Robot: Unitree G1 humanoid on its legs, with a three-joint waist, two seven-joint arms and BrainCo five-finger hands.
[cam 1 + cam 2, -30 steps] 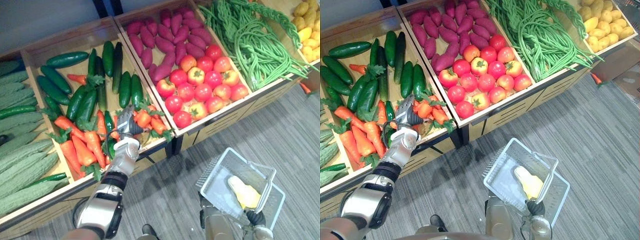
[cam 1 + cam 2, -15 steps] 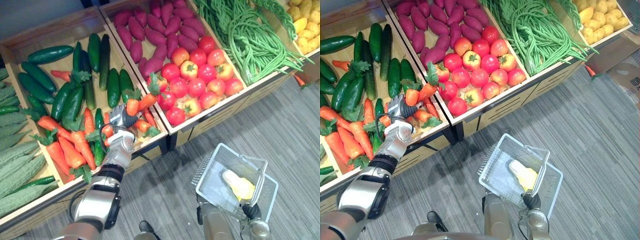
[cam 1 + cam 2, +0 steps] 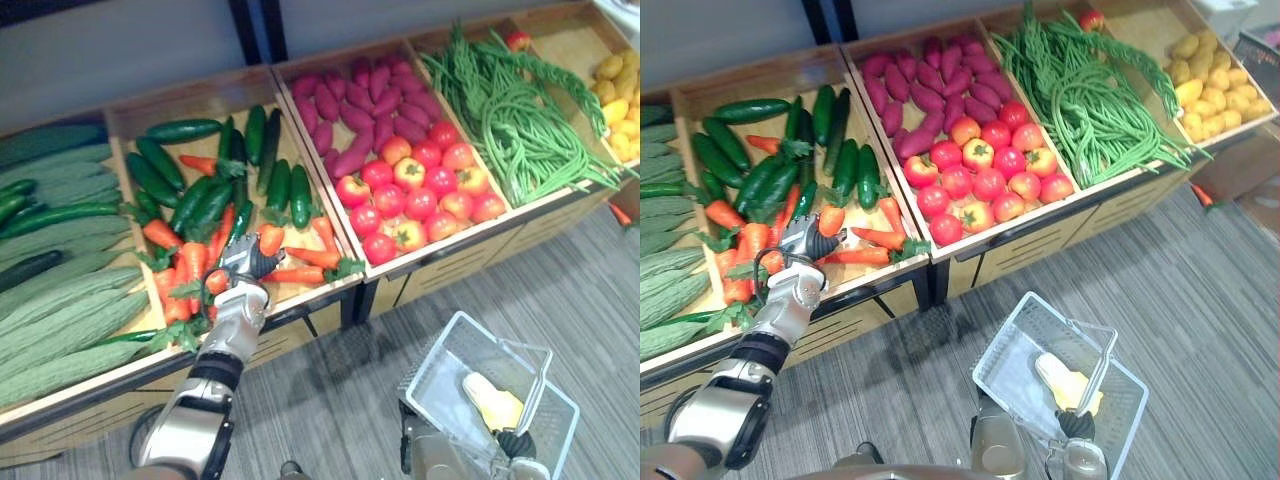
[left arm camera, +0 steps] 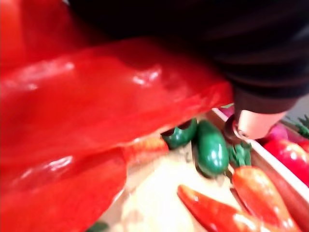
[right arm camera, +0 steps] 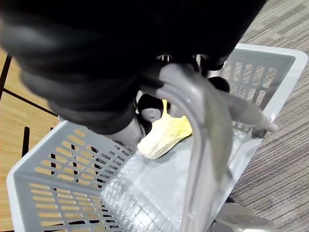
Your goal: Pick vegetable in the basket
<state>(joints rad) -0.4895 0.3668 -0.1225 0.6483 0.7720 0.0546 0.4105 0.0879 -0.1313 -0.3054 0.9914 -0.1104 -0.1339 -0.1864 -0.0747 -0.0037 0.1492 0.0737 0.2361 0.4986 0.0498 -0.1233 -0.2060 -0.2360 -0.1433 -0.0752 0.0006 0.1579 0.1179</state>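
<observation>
Left hand [image 3: 246, 266] looks to have its fingers wrapped round a carrot [image 4: 111, 96] (jammed crosswise against the palm). The basket [image 3: 447, 335] sits lower down to its right, well apart, with the right hand [image 5: 149, 107] curled round its handle.

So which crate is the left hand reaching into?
The crate of cucumbers and carrots, between the bitter gourds and the sweet potatoes; the left hand is among its carrots.

Carrots [image 3: 188, 266] hide the left hand's [image 3: 243, 263] fingers; the lower edge crops the basket [image 3: 432, 362].
</observation>
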